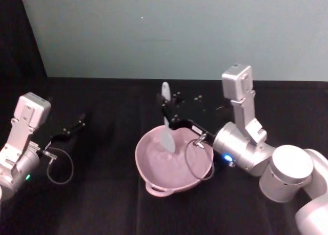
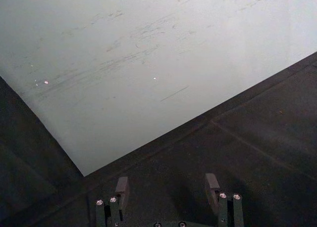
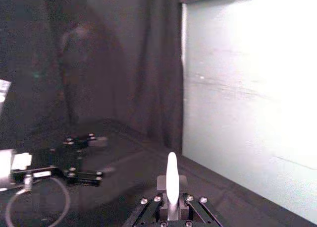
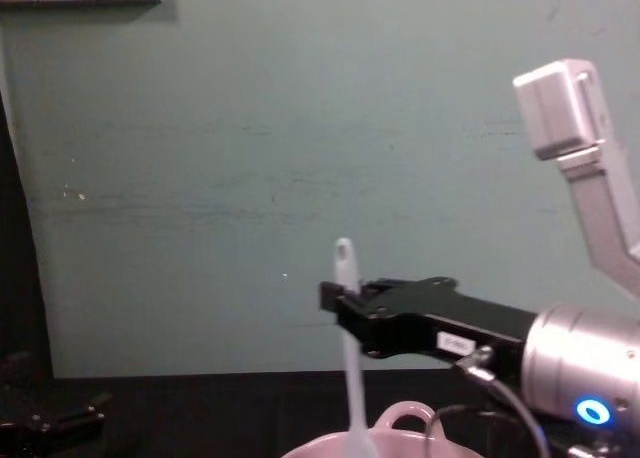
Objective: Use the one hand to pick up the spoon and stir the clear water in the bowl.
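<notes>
My right gripper (image 1: 168,120) is shut on the handle of the white spoon (image 1: 166,112), which stands upright over the far side of the pale pink bowl (image 1: 154,179). The spoon's broad blade (image 1: 167,138) dips into the bowl. In the chest view the same spoon (image 4: 347,318) hangs from the right gripper (image 4: 342,306) down past the bowl's rim (image 4: 400,418). From the right wrist view the spoon's handle (image 3: 171,180) sticks out between the closed jaws. At the far left of the table, my left gripper (image 1: 77,125) is parked; its fingers (image 2: 122,189) stand apart with nothing between them.
Black cloth covers the table (image 1: 102,204), which ends at a pale green wall (image 1: 169,30). A cable loop (image 1: 60,165) hangs beside the left wrist and another cable (image 1: 197,160) curves over the bowl's right rim. Free table lies in front of the bowl.
</notes>
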Robot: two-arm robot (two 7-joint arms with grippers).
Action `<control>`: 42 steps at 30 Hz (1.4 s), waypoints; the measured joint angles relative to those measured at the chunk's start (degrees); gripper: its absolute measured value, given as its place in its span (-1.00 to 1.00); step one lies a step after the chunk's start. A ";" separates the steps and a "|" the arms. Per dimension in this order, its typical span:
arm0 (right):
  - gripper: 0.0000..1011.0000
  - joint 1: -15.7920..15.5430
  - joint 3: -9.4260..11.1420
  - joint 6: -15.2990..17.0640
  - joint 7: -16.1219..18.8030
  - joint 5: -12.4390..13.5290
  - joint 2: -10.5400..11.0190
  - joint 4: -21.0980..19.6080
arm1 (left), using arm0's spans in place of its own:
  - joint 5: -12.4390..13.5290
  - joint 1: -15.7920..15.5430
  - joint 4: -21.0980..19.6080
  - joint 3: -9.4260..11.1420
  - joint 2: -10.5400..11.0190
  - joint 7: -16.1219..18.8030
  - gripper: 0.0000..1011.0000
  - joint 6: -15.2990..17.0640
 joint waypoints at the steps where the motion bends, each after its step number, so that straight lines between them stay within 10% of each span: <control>1: -0.76 0.00 0.25 0.00 -0.08 0.01 0.16 0.00 | 0.00 0.00 0.00 0.00 0.00 0.00 0.99 0.00; 17: -0.76 -4.03 2.36 1.08 -0.56 -0.32 4.12 -5.97 | 0.00 0.00 0.00 0.00 0.00 0.00 0.99 0.00; 42: -0.76 -6.53 0.10 0.83 0.91 1.71 3.46 -12.14 | 0.00 0.00 0.00 0.00 0.00 0.00 0.99 0.00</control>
